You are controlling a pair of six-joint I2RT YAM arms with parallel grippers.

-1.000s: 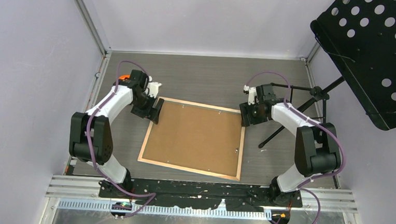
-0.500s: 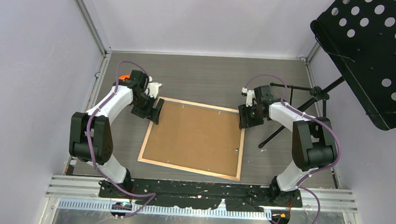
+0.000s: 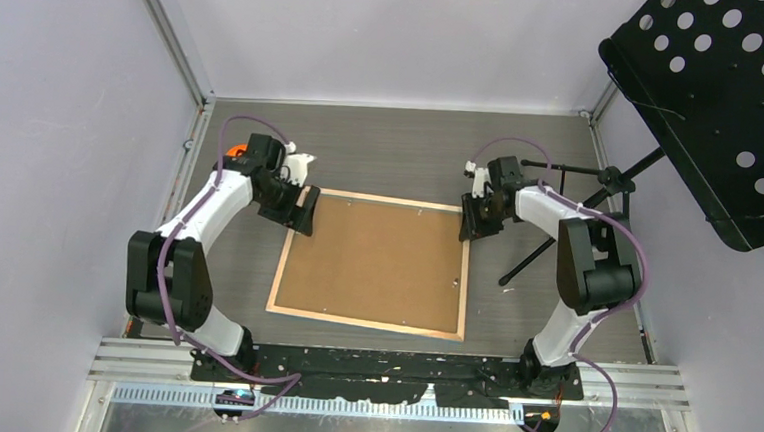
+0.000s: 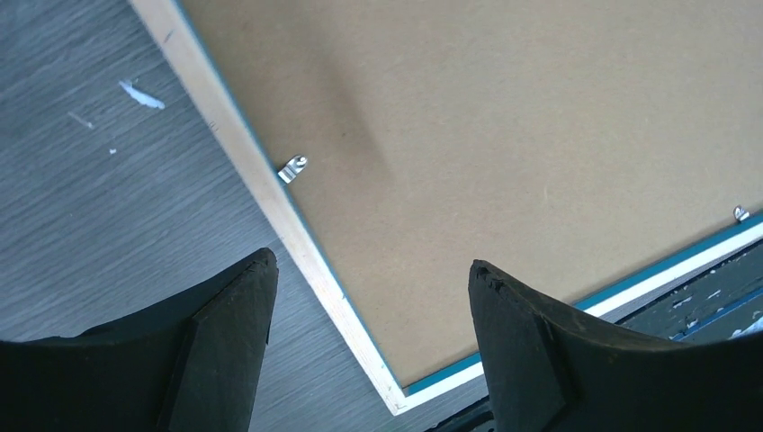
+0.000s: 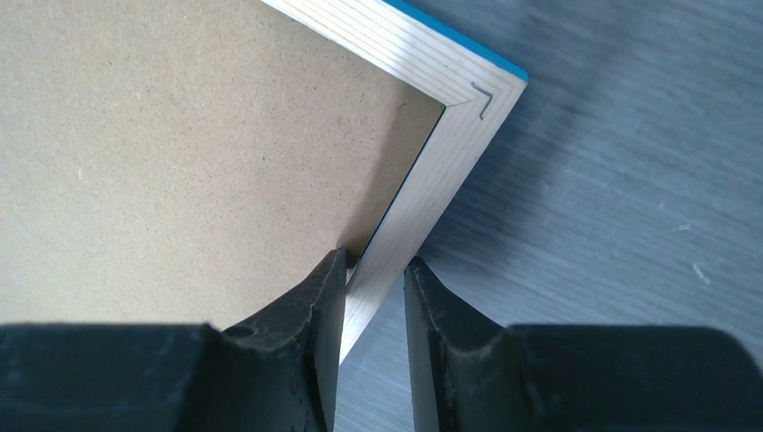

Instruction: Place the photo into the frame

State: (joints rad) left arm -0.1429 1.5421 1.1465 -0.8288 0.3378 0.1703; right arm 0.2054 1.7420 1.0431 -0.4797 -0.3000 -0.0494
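The frame [image 3: 365, 322] lies face down on the grey table, its light wood back up and a blue edge showing [image 5: 468, 40]. A plain brown backing board [image 3: 375, 261] fills it. The photo is hidden. My left gripper [image 3: 303, 211] hovers open over the frame's left rail, one finger on each side of that rail. My right gripper [image 3: 470, 221] is shut on the frame's right rail [image 5: 423, 202] just below the far right corner, one finger [image 5: 315, 306] inside over the board, the other outside over the table [image 5: 375, 261].
A black perforated music stand [image 3: 725, 107] hangs over the back right, with its tripod legs [image 3: 547, 241] on the table just right of the frame. Small metal clips [image 4: 291, 167] line the frame's inner edge. Walls close in on both sides.
My right gripper's jaws narrowed onto the frame's right rail. The frame turned slightly, its right edge now straighter. The left arm's elbow shifted a little left and toward the front.
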